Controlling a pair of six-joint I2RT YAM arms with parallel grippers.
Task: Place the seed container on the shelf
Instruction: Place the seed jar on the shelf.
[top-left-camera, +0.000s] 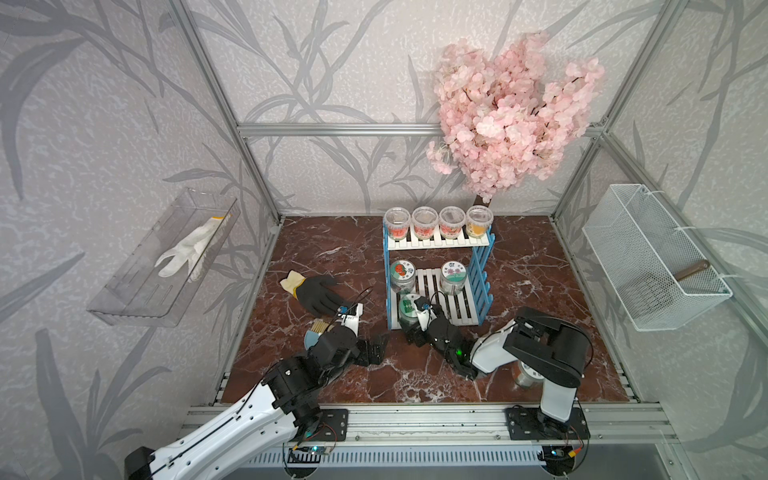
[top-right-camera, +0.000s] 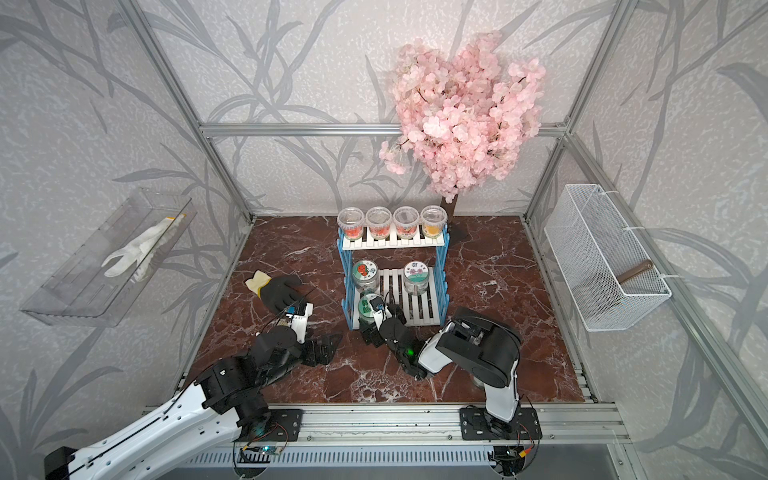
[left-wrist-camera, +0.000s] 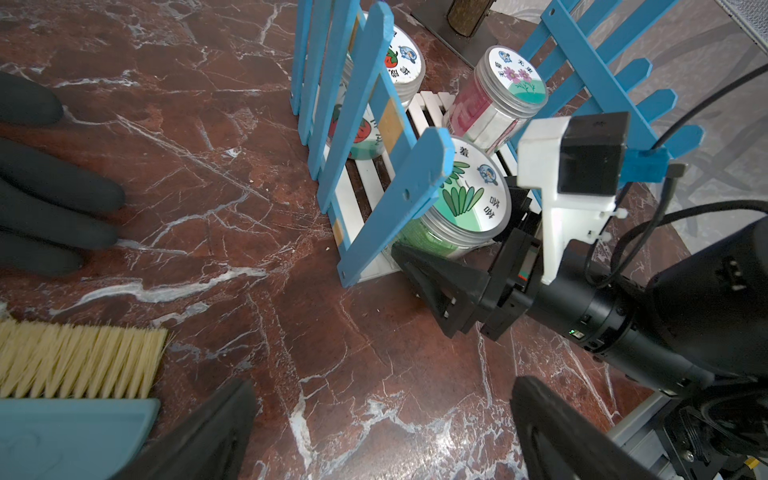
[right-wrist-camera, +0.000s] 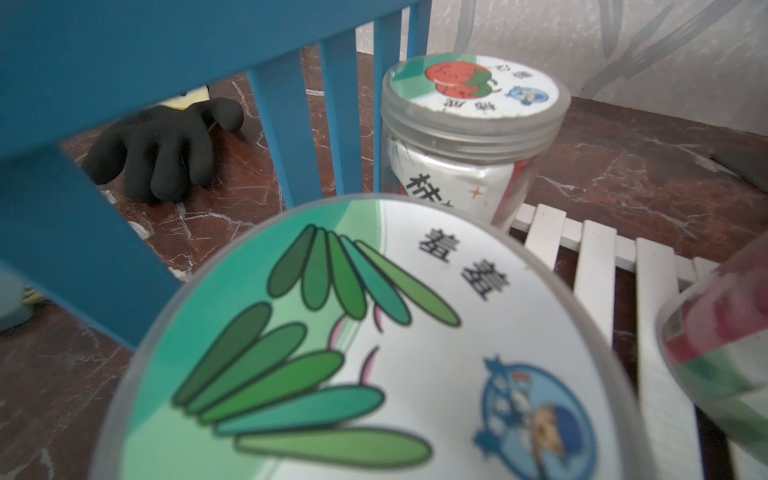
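Note:
The seed container (top-left-camera: 409, 309) (top-right-camera: 369, 306) is a clear jar with a green leaf picture on its lid (right-wrist-camera: 374, 353). It stands upright at the near left corner of the lower white board of the shelf (top-left-camera: 480, 274) (top-right-camera: 442, 270) (left-wrist-camera: 365, 137). My right gripper (top-left-camera: 422, 321) (top-right-camera: 380, 322) (left-wrist-camera: 457, 224) reaches in from the front, open, with one finger (left-wrist-camera: 436, 282) on each side of the jar. My left gripper (top-left-camera: 376, 349) (top-right-camera: 324, 347) (left-wrist-camera: 382, 386) hangs open over bare floor left of the shelf, holding nothing.
A strawberry-lid jar (top-left-camera: 402, 272) and a flower-lid jar (top-left-camera: 454, 274) share the lower board. Several cups (top-left-camera: 438, 222) line the top board. A black glove (top-left-camera: 318, 291) and a brush (left-wrist-camera: 83, 357) lie to the left. Another jar (top-left-camera: 528, 374) sits under my right arm.

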